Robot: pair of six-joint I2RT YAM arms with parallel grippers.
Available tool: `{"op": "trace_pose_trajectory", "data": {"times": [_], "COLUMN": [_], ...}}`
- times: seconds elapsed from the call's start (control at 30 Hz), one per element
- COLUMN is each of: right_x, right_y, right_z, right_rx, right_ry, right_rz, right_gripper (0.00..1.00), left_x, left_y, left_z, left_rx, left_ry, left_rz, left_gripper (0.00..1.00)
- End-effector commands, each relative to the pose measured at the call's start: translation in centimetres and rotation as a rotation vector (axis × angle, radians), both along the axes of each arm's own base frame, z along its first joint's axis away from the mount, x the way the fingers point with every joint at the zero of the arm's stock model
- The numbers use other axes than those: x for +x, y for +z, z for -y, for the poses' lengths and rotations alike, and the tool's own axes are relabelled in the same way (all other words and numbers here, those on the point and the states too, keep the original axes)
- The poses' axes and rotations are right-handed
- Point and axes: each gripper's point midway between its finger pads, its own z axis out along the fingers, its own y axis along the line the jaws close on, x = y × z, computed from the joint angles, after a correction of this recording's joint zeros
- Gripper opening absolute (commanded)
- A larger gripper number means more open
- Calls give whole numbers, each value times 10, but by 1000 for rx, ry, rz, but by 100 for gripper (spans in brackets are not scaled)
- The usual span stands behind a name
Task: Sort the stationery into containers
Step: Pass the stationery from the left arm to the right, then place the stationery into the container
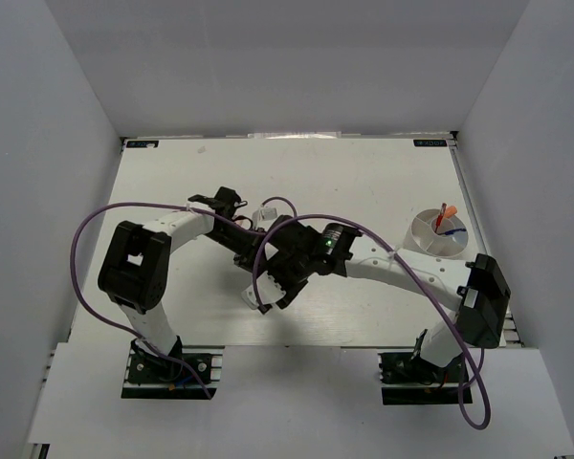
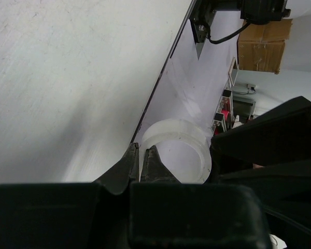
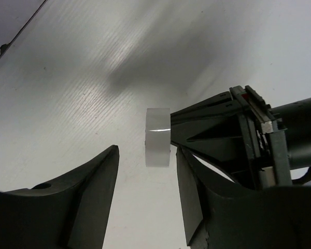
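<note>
My left gripper (image 2: pixel 143 155) is shut on the wall of the white tape ring (image 2: pixel 182 136) and holds it above the white table. In the right wrist view the tape ring (image 3: pixel 157 136) hangs edge-on just beyond my open right gripper (image 3: pixel 147 158), whose fingers stand on either side of it without touching. The left fingers (image 3: pixel 210 111) reach the ring from the right. In the top view both grippers meet at the table's middle, left (image 1: pixel 253 251) and right (image 1: pixel 273 287), and the ring is hidden there. The round white bowl (image 1: pixel 423 229) holds an orange-capped marker (image 1: pixel 447 212) and a blue pen (image 1: pixel 454 232).
The white table (image 1: pixel 172 182) is walled in by grey panels at the back and sides. Purple cables (image 1: pixel 86 229) loop from both arms over the middle. The left arm's white camera mount shows just behind the grippers.
</note>
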Motion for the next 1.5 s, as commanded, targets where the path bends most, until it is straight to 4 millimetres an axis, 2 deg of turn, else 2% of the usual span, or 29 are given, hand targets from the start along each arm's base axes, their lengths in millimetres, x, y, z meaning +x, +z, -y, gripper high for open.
{"op": "trace_pose_trajectory", "data": {"times": [0.0,0.17,0.27,0.4,0.53,0.57,0.6,0.7,0.9,1.0,1.03,1.07,1.13,1.17,1.2,1.27,1.3,1.37,1.4,1.47], "right_x": [5,7,9,10,14,13,12,6,-5,-13,-17,-24,-33,-42,-48,-55,-57,-55,-57,-51], "right_y": [-7,-10,-12,-8,-6,-7,-8,-4,-3,-2,8,0,10,2,11,7,12,5,9,6], "right_z": [-4,-9,-10,-13,-11,-11,-9,-6,13,33,40,54,74,90,99,123,134,159,173,193], "right_rx": [5,6,4,13,29,28,21,29,-5,-27,-10,-53,-42,-83,-55,-104,-100,-148,-132,-149], "right_ry": [-26,-44,-51,-58,-69,-69,-64,-47,-65,-108,-118,-148,-172,-194,-199,-262,-286,-346,-365,-427], "right_rz": [12,4,5,2,20,21,19,11,-27,-64,-67,-103,-116,-148,-150,-175,-171,-141,-125,-74], "right_gripper": [54,53,47,30,18,16,14,10,6,5,5,4,4,4,4,3,3,3,3,2], "left_x": [2,0,-1,-2,-3,-3,-3,-1,6,23,30,37,44,50,52,61,63,68,71,74], "left_y": [24,25,25,26,29,31,31,36,49,55,56,57,57,57,57,54,54,50,49,44], "left_z": [6,5,4,4,5,6,6,5,6,3,1,-2,-5,-8,-10,-14,-14,-16,-18,-19], "left_rx": [-77,-81,-79,-79,-97,-107,-106,-128,-153,-138,-134,-131,-126,-131,-131,-128,-126,-128,-128,-117], "left_ry": [-16,-16,-16,-15,-18,-19,-19,-3,1,31,48,64,93,113,131,155,158,172,183,187], "left_rz": [52,60,67,68,68,71,70,85,131,176,189,207,203,204,191,187,188,177,173,174], "left_gripper": [0,0,0,0,2,30,49,98,98,98,98,98,98,98,98,98,98,98,98,98]}}
